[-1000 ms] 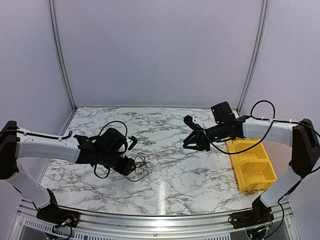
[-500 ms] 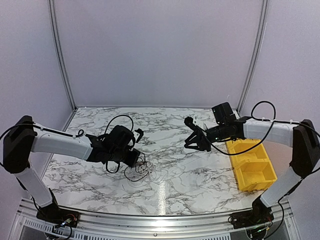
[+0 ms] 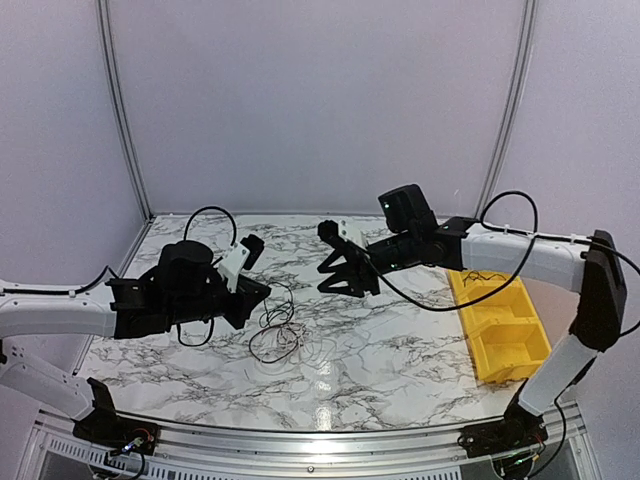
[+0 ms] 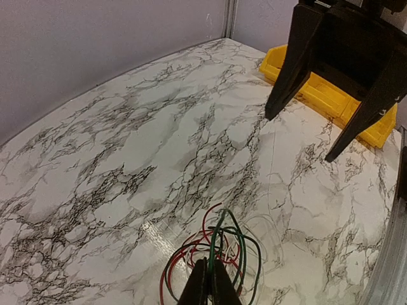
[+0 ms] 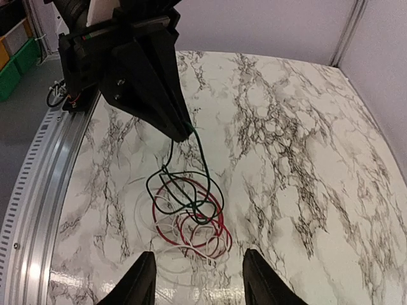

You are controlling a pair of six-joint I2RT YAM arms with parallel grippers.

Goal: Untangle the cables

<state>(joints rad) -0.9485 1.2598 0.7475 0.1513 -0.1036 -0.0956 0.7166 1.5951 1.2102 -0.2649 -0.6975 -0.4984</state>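
No text, label, brand, number or sign can be read in any view, neither on the yellow bin (image 3: pixel 510 345) nor on the surface (image 3: pixel 400 340).

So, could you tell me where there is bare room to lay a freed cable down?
The table is bare between the cables and the yellow bin, and along its far edge. Left of centre is crowded: the left gripper pinches a green wire above the tangle, with the open right gripper nearby.
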